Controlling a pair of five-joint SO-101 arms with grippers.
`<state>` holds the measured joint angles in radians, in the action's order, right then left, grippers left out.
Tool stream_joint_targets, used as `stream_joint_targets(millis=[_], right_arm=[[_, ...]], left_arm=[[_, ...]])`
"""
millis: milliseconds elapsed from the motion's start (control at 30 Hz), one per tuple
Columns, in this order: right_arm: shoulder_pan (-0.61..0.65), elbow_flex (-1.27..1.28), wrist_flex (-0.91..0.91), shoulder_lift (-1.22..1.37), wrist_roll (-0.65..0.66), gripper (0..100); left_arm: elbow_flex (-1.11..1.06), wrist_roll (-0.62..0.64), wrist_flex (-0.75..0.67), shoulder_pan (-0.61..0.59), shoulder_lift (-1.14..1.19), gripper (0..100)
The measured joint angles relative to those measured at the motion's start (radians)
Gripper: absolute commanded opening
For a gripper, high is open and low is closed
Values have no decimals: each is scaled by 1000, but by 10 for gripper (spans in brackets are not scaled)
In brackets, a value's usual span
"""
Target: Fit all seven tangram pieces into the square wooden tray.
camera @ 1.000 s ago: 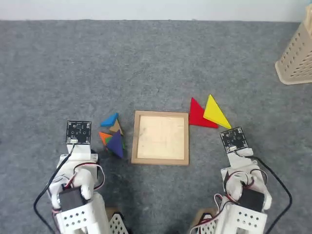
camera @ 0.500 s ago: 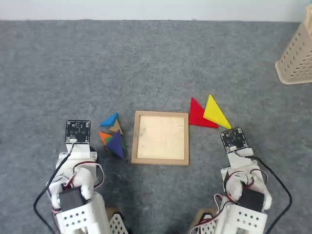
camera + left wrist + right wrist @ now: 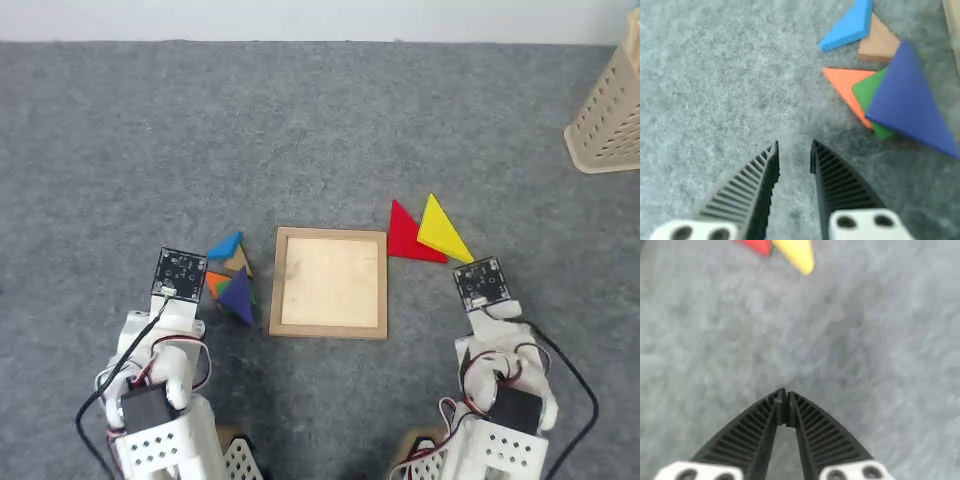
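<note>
The left pincer (image 3: 795, 146) is hanging low over the grey carpet (image 3: 150, 140). Its two black fingers are sitting a little way apart, so it is let go and is holding nothing. Five small pieces are lying in a heap just ahead of it and a bit to its right. The dark blue triangle (image 3: 910, 102) is lying nearest and is covering part of the green piece (image 3: 867, 92). The green piece is resting on the orange triangle (image 3: 847, 82). Farther ahead, the light blue piece (image 3: 850, 25) is sitting just beside the tan piece (image 3: 882, 42). None of them is touching the fingers.

The square wooden tray (image 3: 330, 235) is lying flat on the carpet to the right of that heap, between the two arms. All seven pieces are lying outside it.

The right pincer (image 3: 785, 392) is squeezed tight, with its fingertips meeting, and nothing is sitting between them. It is hanging over bare carpet. The red triangle (image 3: 405, 235) and the yellow triangle (image 3: 440, 232) are lying side by side ahead of it and a little to its left, touching each other, with the red one next to the tray's far right corner.

A cream basket (image 3: 610, 110) is standing far ahead and to the right of the right pincer.
</note>
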<state>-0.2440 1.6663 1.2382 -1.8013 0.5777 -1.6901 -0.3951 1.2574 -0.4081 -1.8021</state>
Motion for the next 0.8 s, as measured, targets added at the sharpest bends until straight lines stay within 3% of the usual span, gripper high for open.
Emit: stream_joint_targets(millis=[167, 433, 533, 700, 800], right_arm=[[0, -3, -101, 0, 0, 6], [55, -147, -86, 17, -18, 6], [92, -258, -83, 163, -43, 21], [216, -526, -81, 539, -94, 179], [310, -710, -81, 827, -104, 225]], left_arm=[[0, 0, 3, -2, 0, 101], [0, 0, 8, -2, 0, 100], [0, 0, 8, -2, 0, 100], [0, 0, 9, -2, 0, 99], [0, 0, 9, -2, 0, 99]])
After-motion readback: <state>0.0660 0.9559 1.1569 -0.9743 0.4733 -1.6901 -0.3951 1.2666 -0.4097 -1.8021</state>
